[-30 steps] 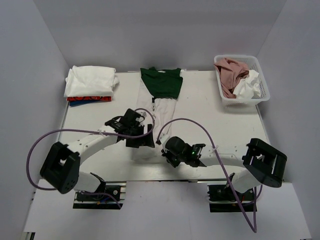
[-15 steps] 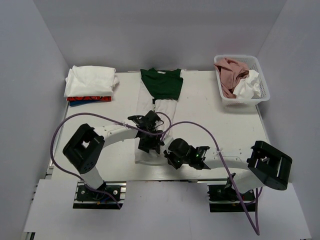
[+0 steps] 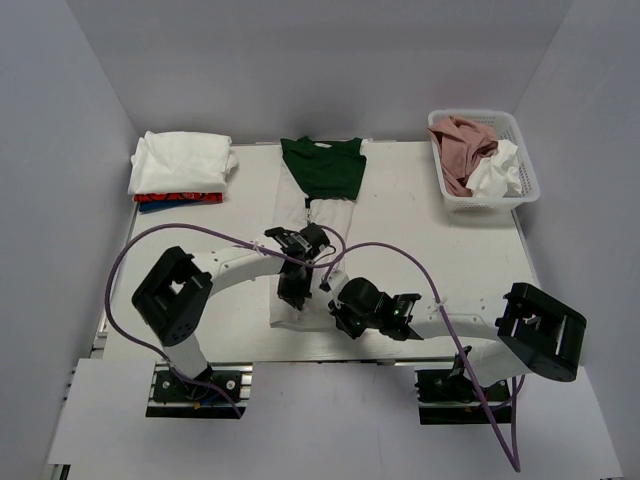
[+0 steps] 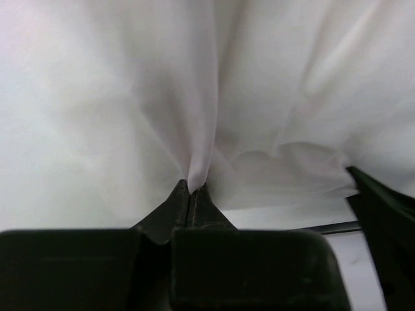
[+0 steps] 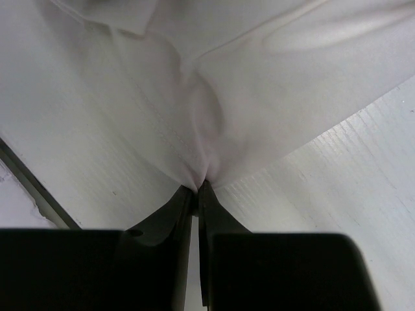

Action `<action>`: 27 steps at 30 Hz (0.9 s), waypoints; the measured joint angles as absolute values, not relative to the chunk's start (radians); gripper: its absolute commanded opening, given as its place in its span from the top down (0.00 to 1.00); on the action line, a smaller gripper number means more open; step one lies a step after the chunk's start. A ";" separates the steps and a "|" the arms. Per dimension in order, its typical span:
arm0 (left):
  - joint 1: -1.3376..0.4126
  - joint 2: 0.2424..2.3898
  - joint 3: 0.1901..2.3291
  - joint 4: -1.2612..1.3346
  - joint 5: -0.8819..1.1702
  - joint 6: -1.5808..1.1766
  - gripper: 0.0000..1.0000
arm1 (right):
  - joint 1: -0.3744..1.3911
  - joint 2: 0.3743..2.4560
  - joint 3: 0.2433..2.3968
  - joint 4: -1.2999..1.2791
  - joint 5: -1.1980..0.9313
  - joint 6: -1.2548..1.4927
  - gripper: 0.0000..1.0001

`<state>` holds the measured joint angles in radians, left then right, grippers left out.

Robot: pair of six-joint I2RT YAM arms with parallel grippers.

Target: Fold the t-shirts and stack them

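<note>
White t-shirt (image 3: 300, 312) lies as a long narrow strip down the middle of the table (image 3: 430, 250). Its far end is under the dark green t-shirt (image 3: 322, 167) and its near end is close to the front edge. In the overhead view the left gripper (image 3: 295, 292) and the right gripper (image 3: 338, 318) both sit low over that near end, close together, but the wrists hide their tips. The wrist cameras show more: the left gripper (image 4: 190, 193) is pressed together on a raised ridge of white cloth, and the right gripper (image 5: 197, 191) nips a pucker of the same cloth just above the ribbed tabletop. Only the overhead view shows the folded stack (image 3: 182, 165) at the far left corner and the basket (image 3: 528, 170) at the far right, which holds a pink t-shirt (image 3: 462, 140) and a crumpled white tee (image 3: 497, 172).
</note>
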<state>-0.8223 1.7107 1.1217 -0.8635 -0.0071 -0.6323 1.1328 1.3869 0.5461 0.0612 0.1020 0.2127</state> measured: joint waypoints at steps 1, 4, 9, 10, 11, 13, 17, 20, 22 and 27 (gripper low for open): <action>-0.822 1.703 1.126 -0.892 -0.025 -0.640 1.00 | 1.133 1.387 0.546 0.061 0.102 0.213 0.91; -0.820 1.678 1.137 -0.984 -0.081 -0.664 1.00 | 1.133 1.386 0.546 0.061 0.103 0.212 0.91; -0.810 1.664 1.160 -1.147 -0.171 -0.701 1.00 | 1.133 1.386 0.545 0.061 0.107 0.213 0.91; -0.809 1.664 1.171 -1.182 -0.193 -0.710 1.00 | 1.133 1.386 0.544 0.062 0.109 0.214 0.91; -0.809 1.664 1.186 -1.216 -0.213 -0.720 1.00 | 1.133 1.386 0.543 0.064 0.110 0.215 0.91; -0.808 1.664 1.228 -1.269 -0.257 -0.735 0.99 | 1.133 1.385 0.542 0.065 0.109 0.217 0.91; -0.808 1.656 1.315 -1.309 -0.321 -0.739 0.92 | 1.133 1.386 0.542 0.065 0.109 0.224 0.91; -0.805 1.637 1.360 -1.322 -0.355 -0.720 0.86 | 1.133 1.385 0.542 0.067 0.109 0.226 0.91; -0.804 1.619 1.370 -1.328 -0.373 -0.705 0.85 | 1.133 1.386 0.540 0.069 0.109 0.226 0.91; -0.804 1.607 1.358 -1.335 -0.408 -0.663 0.82 | 1.132 1.386 0.540 0.070 0.109 0.226 0.91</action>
